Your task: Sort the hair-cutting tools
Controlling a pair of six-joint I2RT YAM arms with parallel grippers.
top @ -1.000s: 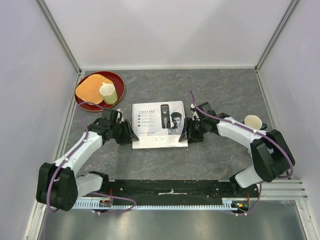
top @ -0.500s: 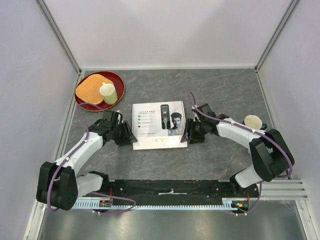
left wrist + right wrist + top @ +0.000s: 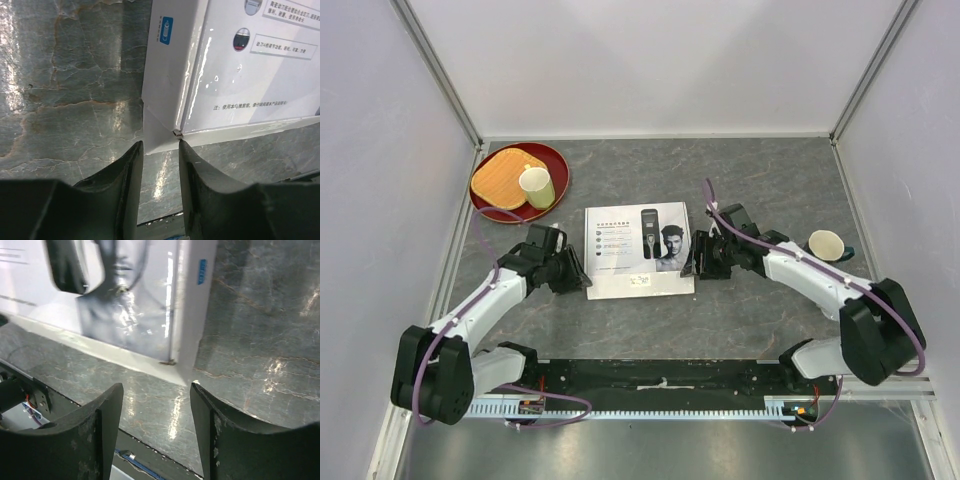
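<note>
Both arms are stretched low and inward over the table (image 3: 770,170), and the closed white box (image 3: 620,255) at its middle is flanked by them. The left end effector (image 3: 582,277) is set at the near left corner of the box, and the right end effector (image 3: 692,265) at its right edge. The jaws are seen best in the wrist views. The left ones are narrow with the box corner at their tips, and it cannot be told whether it is pinched. The right ones are wide. The tools themselves are in view.
</note>
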